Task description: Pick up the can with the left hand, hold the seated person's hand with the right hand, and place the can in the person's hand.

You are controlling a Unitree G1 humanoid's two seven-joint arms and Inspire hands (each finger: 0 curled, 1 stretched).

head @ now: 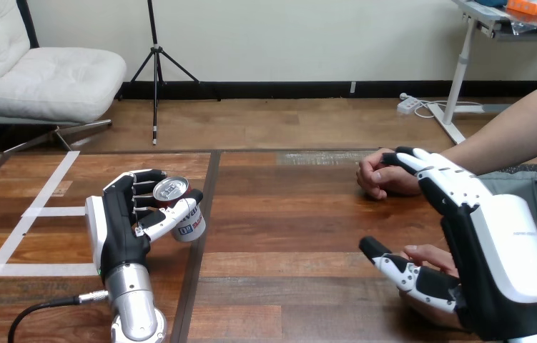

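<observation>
The left hand (119,221) is clamped on the white-labelled, silver-topped metal can (183,214), fingers and thumb wrapped round its side. The can is held tilted at the left of the brown wooden table (287,236), judged ready for carrying across, though whether its base is clear of the wood cannot be made out. The right hand (494,243) is spread, fingers straight, over the person's nearer hand (431,256), mostly hidden beneath it, so no grip is confirmed; the person's farther hand (378,175) is rested, fisted, just beyond.
</observation>
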